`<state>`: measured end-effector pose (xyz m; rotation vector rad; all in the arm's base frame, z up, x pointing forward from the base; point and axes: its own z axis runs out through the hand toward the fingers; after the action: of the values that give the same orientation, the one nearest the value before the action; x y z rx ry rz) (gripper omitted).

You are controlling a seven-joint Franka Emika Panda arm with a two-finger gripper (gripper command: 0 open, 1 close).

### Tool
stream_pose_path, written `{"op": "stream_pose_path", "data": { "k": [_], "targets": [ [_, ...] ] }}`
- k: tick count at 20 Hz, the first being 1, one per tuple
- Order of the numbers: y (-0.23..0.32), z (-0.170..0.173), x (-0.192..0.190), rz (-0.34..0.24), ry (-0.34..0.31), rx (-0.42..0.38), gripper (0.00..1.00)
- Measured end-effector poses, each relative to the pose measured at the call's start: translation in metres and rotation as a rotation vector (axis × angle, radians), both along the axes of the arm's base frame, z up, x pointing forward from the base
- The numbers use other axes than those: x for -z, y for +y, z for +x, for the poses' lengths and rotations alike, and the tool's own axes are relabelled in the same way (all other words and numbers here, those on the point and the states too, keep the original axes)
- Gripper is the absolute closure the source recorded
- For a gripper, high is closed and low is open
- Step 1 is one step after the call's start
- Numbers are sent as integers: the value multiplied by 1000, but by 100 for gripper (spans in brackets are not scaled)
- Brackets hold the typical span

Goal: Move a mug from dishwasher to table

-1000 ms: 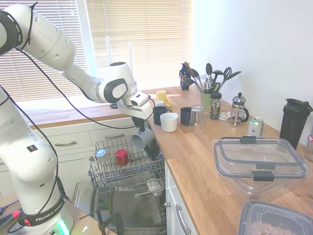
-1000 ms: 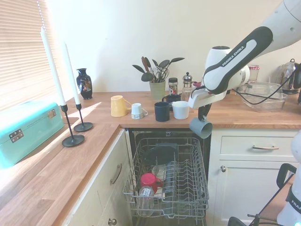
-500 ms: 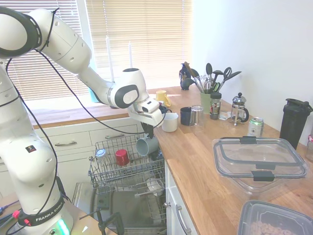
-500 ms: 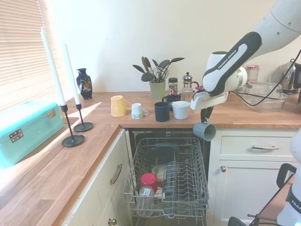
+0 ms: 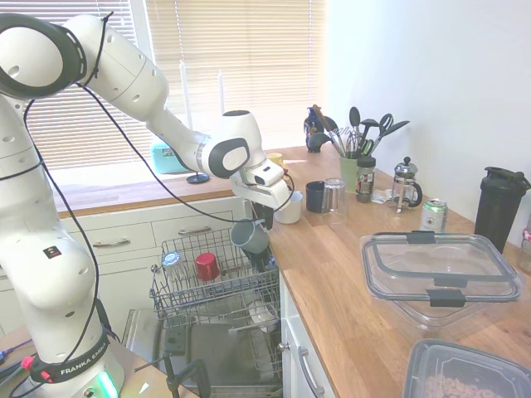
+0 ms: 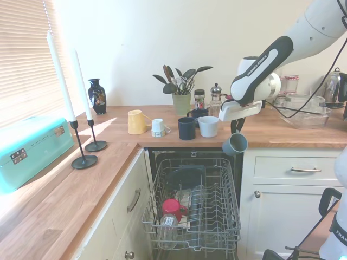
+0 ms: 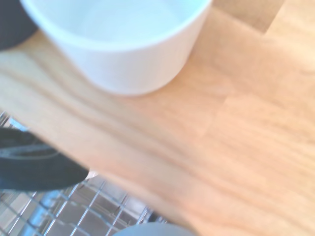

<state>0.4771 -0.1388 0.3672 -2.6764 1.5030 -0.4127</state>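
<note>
In the first exterior view, the dishwasher (image 5: pixel 217 315) stands open at lower left, its wire rack (image 5: pixel 211 286) pulled out and holding a shiny red mug (image 5: pixel 207 266) and a clear glass (image 5: pixel 171 261) lying among the tines. The base of the arm reads "FRANKA EMIKA" in part.

Above the rack's right edge, just at the front edge of the tabletop (image 5: pixel 348 282), the hand (image 5: pixel 264 217) is clamped on the handle of the grey-blue mug (image 5: pixel 250 236), which hangs tilted below it, mouth turned sideways, clear of the rack and not resting on the wood.

Just beyond the hand stand a white cup (image 5: pixel 289 206), empty as the wrist view shows it (image 7: pixel 123 39), then a dark navy mug (image 5: pixel 315 196) and a clear glass tumbler (image 5: pixel 333 196). Further right, a green pot of kitchen utensils (image 5: pixel 350 170), a dark-lidded jar (image 5: pixel 365 179), a French press (image 5: pixel 406 186) and a drink can (image 5: pixel 433 215), its print too small to read. A black shaker bottle (image 5: pixel 499 206) stands far right. Nearest, a lidded clear box (image 5: pixel 440 278) looks empty; another container (image 5: pixel 469 373) holds brown bits.
</note>
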Motion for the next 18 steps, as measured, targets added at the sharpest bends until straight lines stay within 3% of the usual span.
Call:
{"op": "stream_pose_path", "data": {
  "k": [18],
  "targets": [
    [-45,56,-6,-11,12,59,100]
  ]
}}
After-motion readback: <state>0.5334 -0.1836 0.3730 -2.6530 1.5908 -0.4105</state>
